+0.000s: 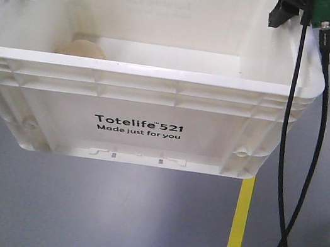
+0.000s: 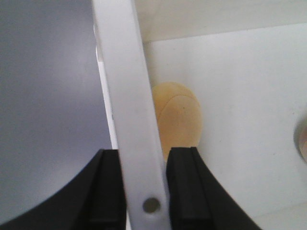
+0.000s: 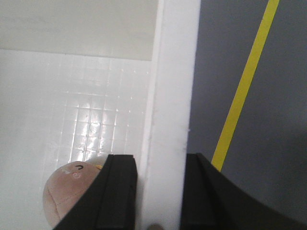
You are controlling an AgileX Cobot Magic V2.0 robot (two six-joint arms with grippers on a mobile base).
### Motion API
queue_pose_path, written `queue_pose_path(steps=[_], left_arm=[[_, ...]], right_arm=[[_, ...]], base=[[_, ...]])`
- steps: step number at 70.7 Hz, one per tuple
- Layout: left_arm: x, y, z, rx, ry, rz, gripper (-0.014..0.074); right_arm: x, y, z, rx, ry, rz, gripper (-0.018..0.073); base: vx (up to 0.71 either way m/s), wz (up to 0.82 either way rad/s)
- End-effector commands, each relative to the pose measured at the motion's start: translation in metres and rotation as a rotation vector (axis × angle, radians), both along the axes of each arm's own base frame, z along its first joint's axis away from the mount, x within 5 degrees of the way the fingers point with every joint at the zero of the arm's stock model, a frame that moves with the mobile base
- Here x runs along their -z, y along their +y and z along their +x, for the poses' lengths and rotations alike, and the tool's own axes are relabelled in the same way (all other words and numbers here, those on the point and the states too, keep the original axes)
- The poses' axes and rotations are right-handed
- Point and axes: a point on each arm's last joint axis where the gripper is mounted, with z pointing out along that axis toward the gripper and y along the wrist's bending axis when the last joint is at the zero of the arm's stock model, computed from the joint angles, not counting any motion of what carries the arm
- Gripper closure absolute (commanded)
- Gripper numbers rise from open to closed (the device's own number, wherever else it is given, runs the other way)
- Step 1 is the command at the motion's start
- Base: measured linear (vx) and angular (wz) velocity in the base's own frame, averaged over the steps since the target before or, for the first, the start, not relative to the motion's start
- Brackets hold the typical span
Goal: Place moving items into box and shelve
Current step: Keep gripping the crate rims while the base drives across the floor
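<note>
Okay, left claw (image 2: 144, 160): black fingers pinched hard on the side rim of the large white rectangular plastic crate (image 1: 58, 111), one finger outside the wall and one inside.
Right claw (image 3: 160, 165): same deal on the opposite rim, clamped with the wall between its fingers.
Black cables (image 1: 285, 151): they dangle in front of the crate's right corner.
Writing: black print on the near wall says "Totelife 521", with "Made just for you" under it. There's a faint print on the far inner wall that we can't read.
Cream one: the smooth pale cream rounded lump (image 2: 177, 120) lies on the crate bottom against the left wall, just beside the left claw's inner finger.
Pink one: the dusty pinkish-brown rounded lump (image 3: 72, 191) sits on the bottom next to the right claw's inner finger. It has tiny dark marks that are too small to make out.
Where the crate is: hanging between the two arms, we reckon, with nothing showing under it but grey floor (image 1: 135, 220).
Handling: the crate looks stiff and light but wide, and its smooth rim could slip in such a thin pinch. We'd hold it at mid-rim on both sides and keep it level. Both lumps are loose, so they'd likely slide on the glossy bottom if it tips.
Further off: a yellow floor stripe (image 1: 236, 232).
</note>
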Motion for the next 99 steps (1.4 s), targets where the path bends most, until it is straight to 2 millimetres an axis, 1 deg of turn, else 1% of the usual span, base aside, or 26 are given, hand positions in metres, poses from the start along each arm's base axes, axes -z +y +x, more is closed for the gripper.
queue_pose_path(steps=[1,99], left_arm=[[-0.0436,-0.0312,-0.0195,0.100,-0.158,-0.294,0.0596],[-0.0435,-0.0311,-0.0195,0.100,-0.158,-0.292,0.0596]], right_arm=[[-0.0351,0.0200,-0.0305,-0.112,-0.025,0.231,0.0564],[-0.0352,0.0200,-0.0304,-0.112,-0.026,0.232,0.0564]], base=[[0.49,-0.11],[0.48,-0.18]])
